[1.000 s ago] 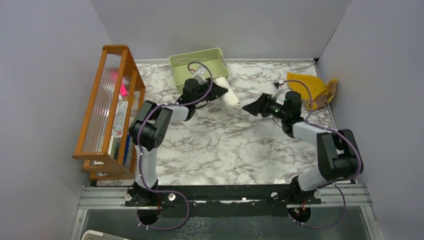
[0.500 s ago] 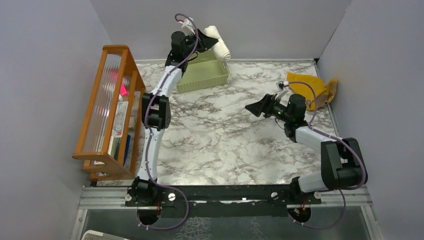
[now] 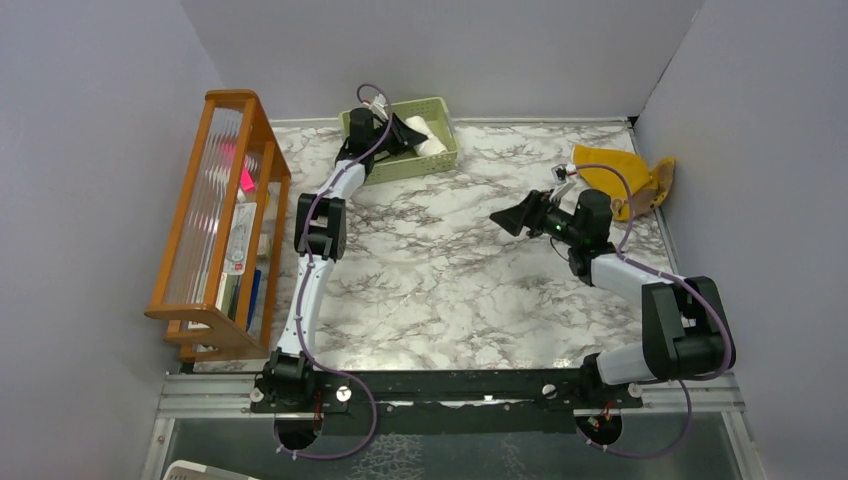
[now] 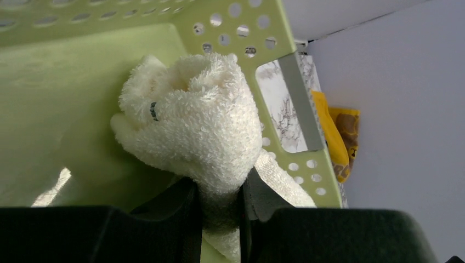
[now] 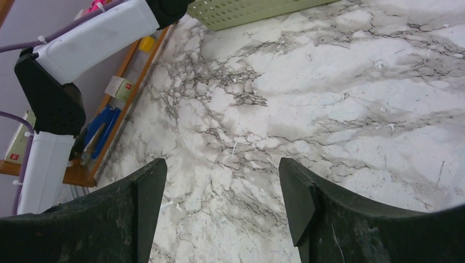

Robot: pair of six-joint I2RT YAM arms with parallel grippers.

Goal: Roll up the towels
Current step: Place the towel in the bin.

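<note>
The cream-white towel, rolled into a short fat cylinder, lies inside the pale green basket at the back of the table. My left gripper is shut on it; in the left wrist view the roll is pinched between my fingers over the basket floor. The mustard-yellow towel lies crumpled at the back right; a strip of it shows past the basket wall. My right gripper is open and empty above the bare marble, left of the yellow towel.
A wooden rack with small items stands along the left wall. Grey walls close the back and both sides. In the right wrist view my left arm and the basket's edge show at the top.
My left arm lifted the rolled cream-white towel from the table up over the basket, then lowered it into the basket. My right gripper hardly moved and stays open.
</note>
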